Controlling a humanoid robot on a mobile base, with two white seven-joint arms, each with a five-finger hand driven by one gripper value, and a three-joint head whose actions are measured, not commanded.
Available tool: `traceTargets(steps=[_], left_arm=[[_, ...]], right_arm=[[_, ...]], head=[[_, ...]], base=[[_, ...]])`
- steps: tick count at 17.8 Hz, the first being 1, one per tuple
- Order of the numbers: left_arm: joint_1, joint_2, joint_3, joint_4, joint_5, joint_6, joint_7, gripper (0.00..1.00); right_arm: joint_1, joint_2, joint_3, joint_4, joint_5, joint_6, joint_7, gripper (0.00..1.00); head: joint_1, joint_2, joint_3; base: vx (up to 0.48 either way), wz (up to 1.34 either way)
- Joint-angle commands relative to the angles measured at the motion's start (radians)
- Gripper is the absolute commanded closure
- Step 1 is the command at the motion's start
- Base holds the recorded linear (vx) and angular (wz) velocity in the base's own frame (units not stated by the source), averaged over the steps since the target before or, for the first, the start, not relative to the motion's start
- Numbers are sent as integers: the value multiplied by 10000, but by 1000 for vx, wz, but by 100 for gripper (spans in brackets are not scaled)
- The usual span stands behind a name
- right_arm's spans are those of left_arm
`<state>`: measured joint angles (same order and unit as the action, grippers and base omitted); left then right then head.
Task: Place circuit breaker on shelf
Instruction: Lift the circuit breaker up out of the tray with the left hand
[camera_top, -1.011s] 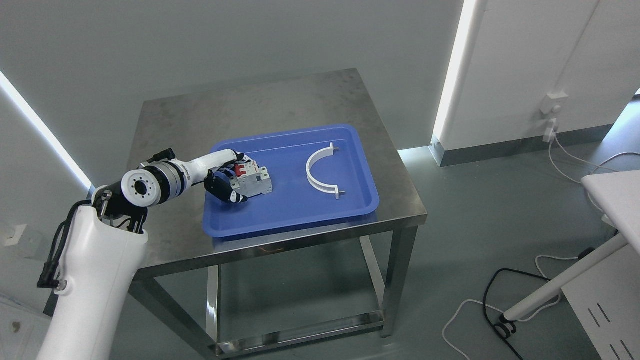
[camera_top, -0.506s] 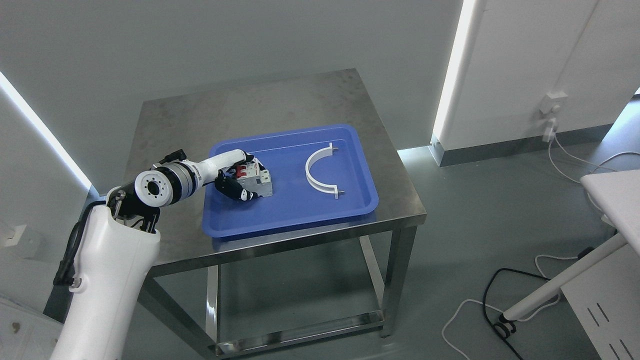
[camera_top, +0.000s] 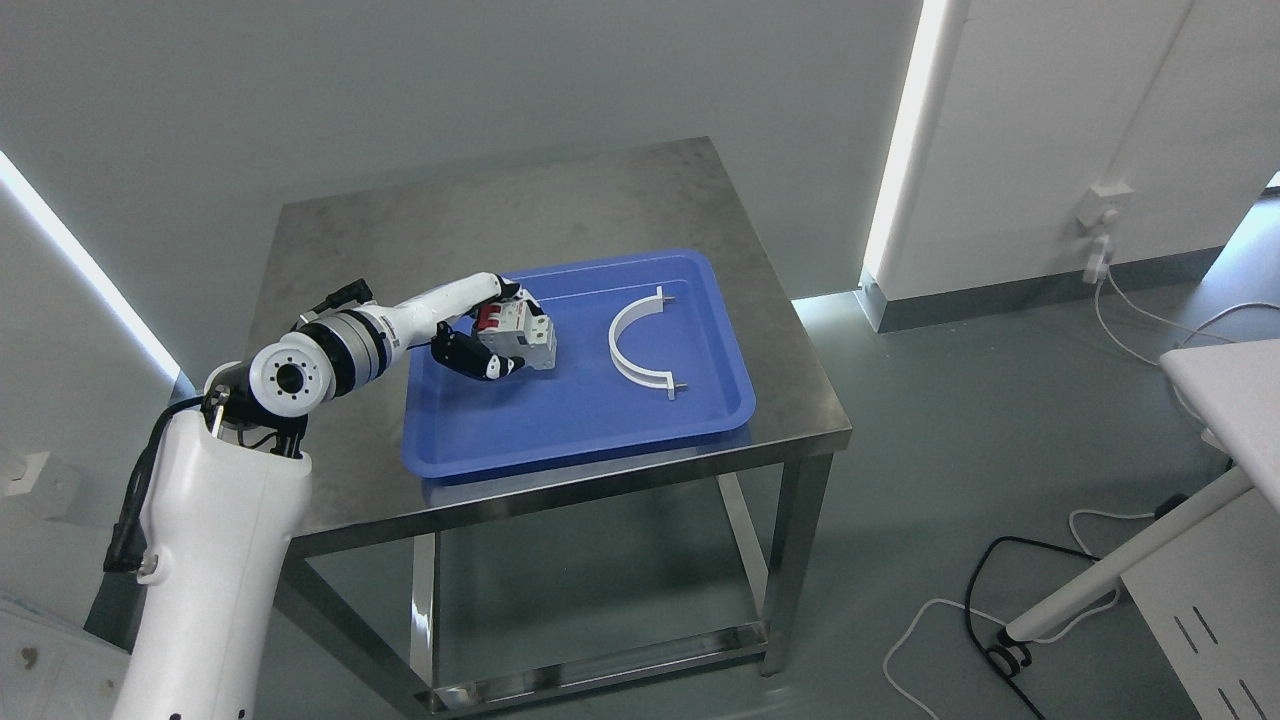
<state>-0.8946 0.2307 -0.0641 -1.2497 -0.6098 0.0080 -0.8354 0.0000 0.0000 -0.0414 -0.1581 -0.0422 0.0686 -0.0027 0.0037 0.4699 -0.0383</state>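
The left hand (camera_top: 487, 350) has its dark fingers (camera_top: 472, 359) curled around the small grey box-shaped circuit breaker with red switches (camera_top: 516, 335). It holds the breaker by its sides, over the back left part of the flat blue plastic tray (camera_top: 560, 440). I cannot tell if the breaker touches the tray.

The breaker looks hard and stiff, so it will not bend. It looks a bit heavy for its size. Its smooth sides could slip, so a firm hold on the two wide sides is best.

A curved white plastic piece (camera_top: 634, 345) lies nearby in the tray. The tray sits on a shiny metal table (camera_top: 330, 240).
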Motion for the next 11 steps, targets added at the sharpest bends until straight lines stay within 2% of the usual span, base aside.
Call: traceTargets(steps=[1, 2, 4, 5, 7, 10, 11], left_arm=[[-259, -2132, 4248, -1716, 1075, -80, 773, 89], [-45, -2132, 4125, -2117, 1962, -80, 1475, 88], [582, -2132, 4032, -3021, 3727, -202, 3771, 88], [1178, -2132, 3713, -3391, 4464, -689, 4618, 86], [2680, -2132, 2656, -3852, 4717, -2908, 5619, 86], [4691, -2132, 1962, -4574, 4717, -4063, 7291, 86], [5137, -2132, 1961, -4591, 4732, -4509, 7356, 87]], right_arm=[[154, -175, 0, 1, 8, -211, -4, 0], [154, -175, 0, 1, -7, -211, -4, 0], [154, -175, 0, 1, -7, -211, -4, 0], [154, -175, 0, 1, -7, -211, -4, 0], [154, -175, 0, 1, 8, -211, -4, 0], [154, -175, 0, 1, 8, -211, -4, 0], [154, -175, 0, 1, -7, -211, -4, 0]], head=[[0, 0, 0], [0, 0, 0], [0, 0, 0], [0, 0, 0], [0, 0, 0], [0, 0, 0], [0, 0, 0]], base=[[-6, 20], [-6, 20], [-14, 7], [-4, -17], [0, 0], [6, 25], [8, 33]])
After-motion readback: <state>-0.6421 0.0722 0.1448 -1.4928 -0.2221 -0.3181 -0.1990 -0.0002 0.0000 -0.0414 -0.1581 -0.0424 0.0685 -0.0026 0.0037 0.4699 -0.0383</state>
